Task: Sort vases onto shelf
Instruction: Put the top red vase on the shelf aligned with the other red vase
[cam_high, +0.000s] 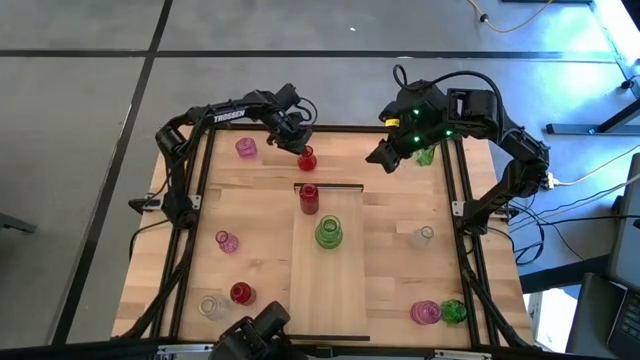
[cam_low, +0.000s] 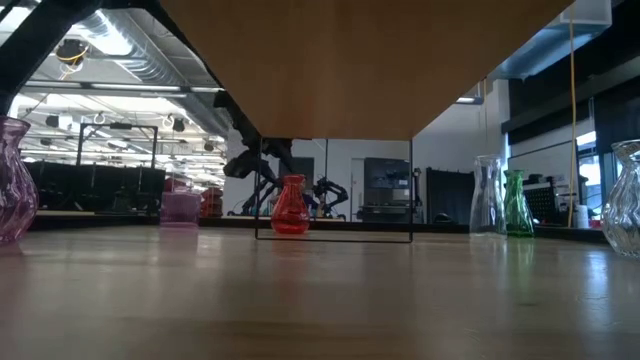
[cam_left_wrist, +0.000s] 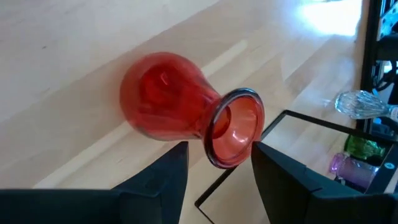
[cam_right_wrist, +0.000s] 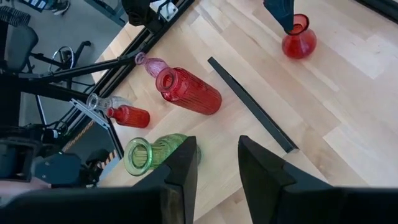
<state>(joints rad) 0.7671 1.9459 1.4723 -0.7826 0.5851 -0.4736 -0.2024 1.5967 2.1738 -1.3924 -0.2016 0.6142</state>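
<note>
Slippage is the main risk: the left claw (cam_left_wrist: 214, 163) is still closing on only the flared rim of a small translucent red glass vase with a round belly (cam_high: 307, 158), so it could twist free and roll. That vase stands on the butcher-block tabletop (cam_high: 250, 200), just off the twelve o'clock end of the long pale wood shelf (cam_high: 330, 290). The right claw (cam_high: 381, 158) hovers at one o'clock, fingers slightly apart and holding nothing.
</note>
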